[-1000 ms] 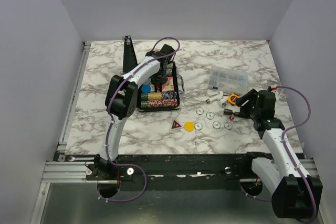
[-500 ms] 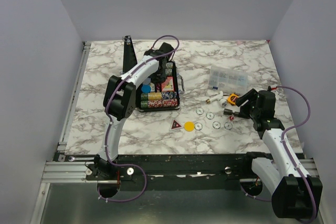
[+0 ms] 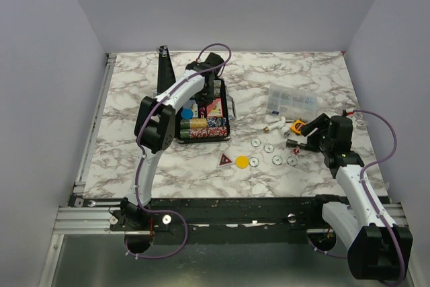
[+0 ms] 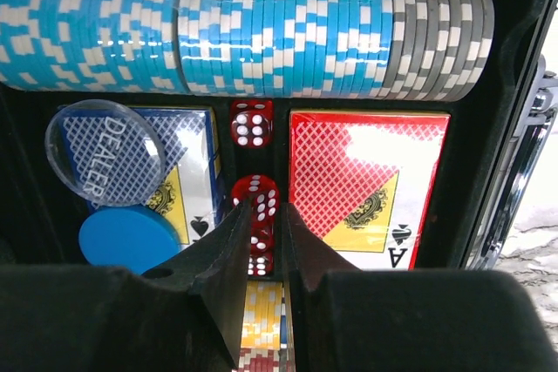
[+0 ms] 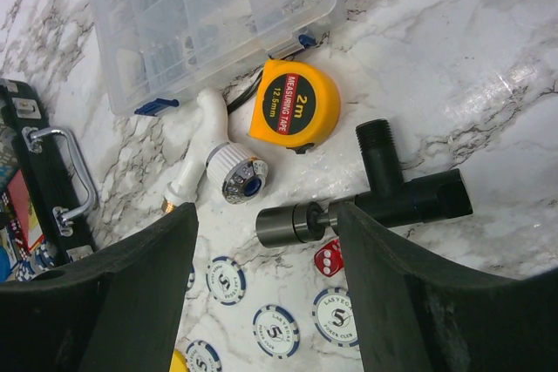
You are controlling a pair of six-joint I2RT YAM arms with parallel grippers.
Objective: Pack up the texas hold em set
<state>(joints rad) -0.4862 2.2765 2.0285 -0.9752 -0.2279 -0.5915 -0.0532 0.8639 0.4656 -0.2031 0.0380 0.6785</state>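
The black case (image 3: pixel 227 126) lies open at centre-left, holding rows of chips (image 4: pixel 261 37), a red card deck (image 4: pixel 366 185), a blue deck, a clear dealer button (image 4: pixel 105 152), a blue disc (image 4: pixel 126 237) and red dice (image 4: pixel 251 122). My left gripper (image 3: pixel 209 87) hangs over the dice slot (image 4: pixel 267 211), jaws almost together, nothing held. On the table lie a red triangle (image 3: pixel 225 160), a yellow disc (image 3: pixel 242 162), several white chips (image 5: pixel 276 331) and a red die (image 5: pixel 329 257). My right gripper (image 5: pixel 266 215) is wide open and empty above them.
A clear compartment box (image 3: pixel 291 101), a yellow tape measure (image 5: pixel 295 104), a white fitting (image 5: pixel 218 158) and a black tool (image 5: pixel 384 202) lie at the right. The case's metal handle (image 5: pixel 65 167) faces right. A black upright part (image 3: pixel 164 72) stands left of the case.
My left gripper has shifted slightly toward the far end of the case. The right arm and the loose pieces have not moved.
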